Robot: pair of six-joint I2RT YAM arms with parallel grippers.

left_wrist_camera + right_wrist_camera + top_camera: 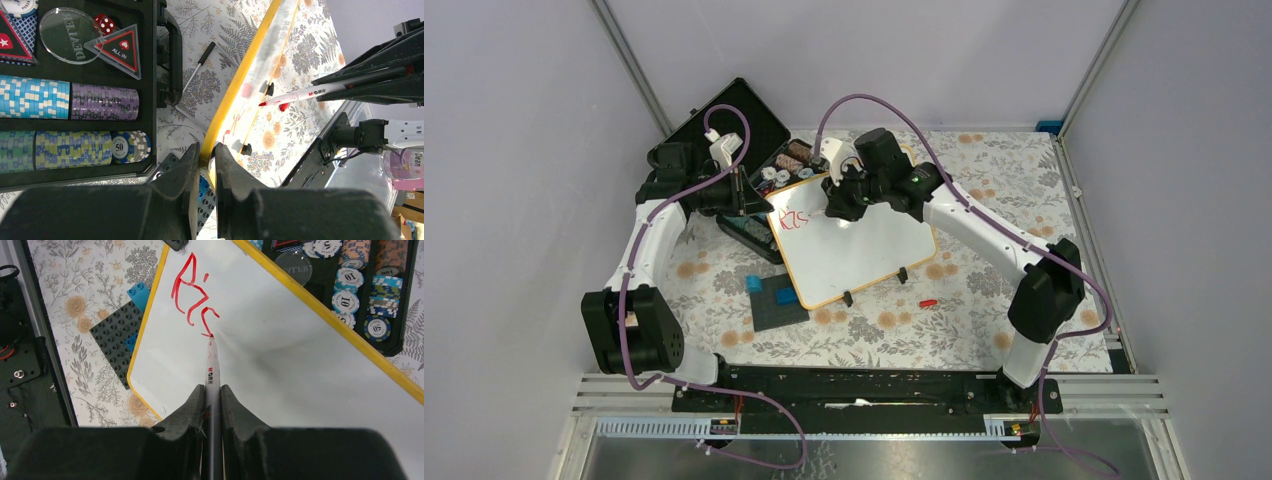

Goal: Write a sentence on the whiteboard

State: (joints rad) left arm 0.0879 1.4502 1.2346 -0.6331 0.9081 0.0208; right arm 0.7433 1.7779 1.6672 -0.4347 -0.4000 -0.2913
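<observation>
evidently whiteboard point(236, 90) edge between left gripper point(206, 149) fingers point(184, 167), marker point(212, 362) between right gripper point(212, 390) fingers.

The whiteboard point(280, 355) carries red handwritten letters point(192, 300) reading roughly "Ris". The marker point(212, 370) barrel is printed "M&G". In the chip case point(147, 100), a clear disc point(69, 35) says "DEALER", a triangular plaque point(120, 50) "ALL IN", one chip point(121, 147) "50". A bottle point(406, 162) reads "Clean".
</observation>
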